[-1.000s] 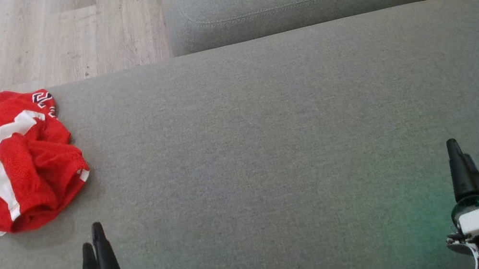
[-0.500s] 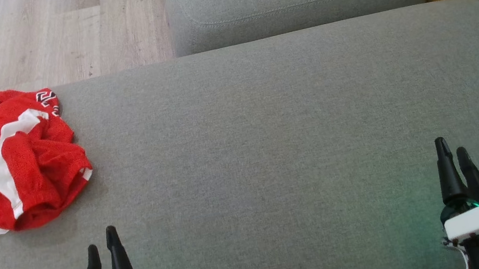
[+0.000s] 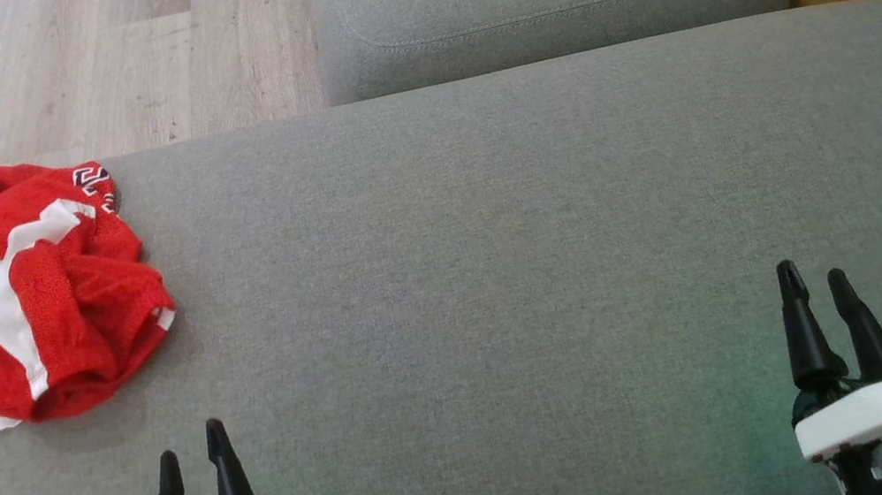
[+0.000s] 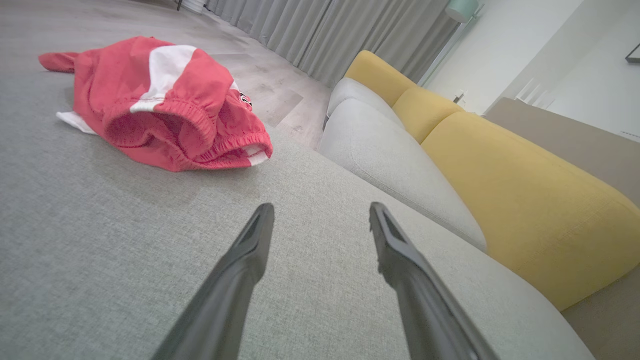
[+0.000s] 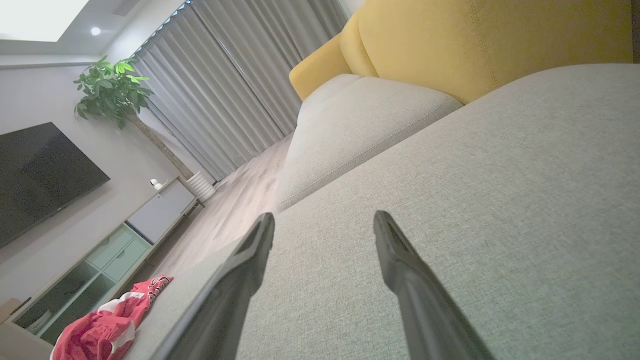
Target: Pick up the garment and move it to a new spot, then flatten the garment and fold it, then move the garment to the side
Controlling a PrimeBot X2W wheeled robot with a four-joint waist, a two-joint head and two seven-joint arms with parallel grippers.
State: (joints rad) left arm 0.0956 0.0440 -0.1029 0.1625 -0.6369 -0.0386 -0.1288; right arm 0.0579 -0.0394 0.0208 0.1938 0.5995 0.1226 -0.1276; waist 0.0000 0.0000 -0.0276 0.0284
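A crumpled red garment with white stripes (image 3: 46, 296) lies at the far left corner of the grey sofa seat cushion (image 3: 492, 230), one bit of it hanging over the left edge above the wooden floor (image 3: 62, 69). The left pincer (image 3: 189, 440) hovers over the near edge, close to the garment but not touching it, fingers spread apart and holding nothing. The right pincer (image 3: 810, 271) hangs over the near right part of the cushion, well apart from the garment, likewise spread wide and empty.
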